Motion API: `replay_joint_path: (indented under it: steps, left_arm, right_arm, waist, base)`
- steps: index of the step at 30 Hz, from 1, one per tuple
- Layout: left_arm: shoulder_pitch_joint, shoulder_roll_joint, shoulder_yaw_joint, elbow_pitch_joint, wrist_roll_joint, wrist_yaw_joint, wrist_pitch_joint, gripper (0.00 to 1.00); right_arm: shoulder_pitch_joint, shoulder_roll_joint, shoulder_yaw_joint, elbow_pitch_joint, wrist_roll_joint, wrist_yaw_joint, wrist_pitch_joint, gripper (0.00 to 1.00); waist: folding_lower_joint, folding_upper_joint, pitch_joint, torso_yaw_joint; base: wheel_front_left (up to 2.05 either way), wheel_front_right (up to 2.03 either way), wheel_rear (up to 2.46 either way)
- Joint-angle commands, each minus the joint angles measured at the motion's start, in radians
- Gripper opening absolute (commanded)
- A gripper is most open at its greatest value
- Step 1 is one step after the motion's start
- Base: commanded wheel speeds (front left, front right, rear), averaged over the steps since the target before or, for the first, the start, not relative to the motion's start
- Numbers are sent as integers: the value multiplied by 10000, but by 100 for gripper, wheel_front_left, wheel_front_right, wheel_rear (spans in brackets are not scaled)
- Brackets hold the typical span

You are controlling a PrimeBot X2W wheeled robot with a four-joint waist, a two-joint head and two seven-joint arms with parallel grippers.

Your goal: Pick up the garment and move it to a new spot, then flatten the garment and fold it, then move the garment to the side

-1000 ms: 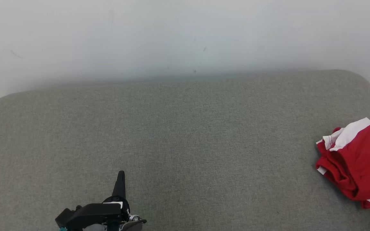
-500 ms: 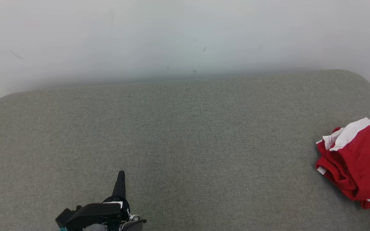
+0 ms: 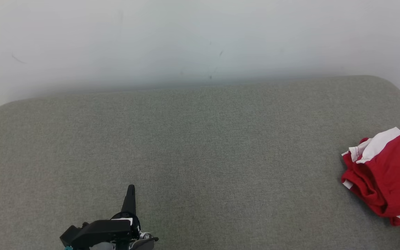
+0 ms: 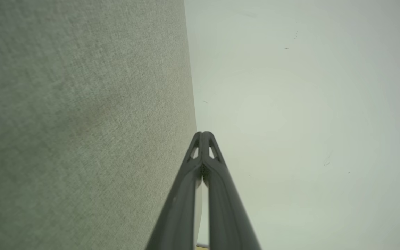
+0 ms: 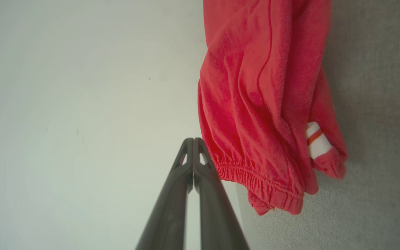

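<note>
A crumpled red garment (image 3: 387,177) with white bands lies at the right edge of the grey cushion (image 3: 200,156), partly cut off by the head view. My left gripper (image 3: 130,189) rests low at the front left, far from it, fingers pressed together with nothing between them. In the left wrist view the left gripper (image 4: 203,133) is shut over the cushion's far edge. My right gripper (image 5: 193,140) is shut and holds nothing, its tips just beside the red garment (image 5: 255,104), near its elastic hem.
A plain pale wall (image 3: 200,41) rises behind the cushion. The cushion's rounded corners fall away at the far left and far right. A wide stretch of grey fabric lies between my left gripper and the garment.
</note>
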Motion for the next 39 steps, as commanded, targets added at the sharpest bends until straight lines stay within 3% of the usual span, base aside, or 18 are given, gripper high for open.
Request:
replay_joint_path:
  steps: [1,39]
  left_arm:
    - [-50,7,-6,46,-60,-36,-28,0]
    - [-46,7,-5,43,-60,-36,-28,0]
  right_arm:
    - [-74,21,-18,12,-63,4,55,0]
    - [-99,94,-156,14,-187,4,150,0]
  waist:
    - [0,-1,0,1]
    - [0,-1,0,1]
  base:
    - [0,0,0]
    - [0,0,0]
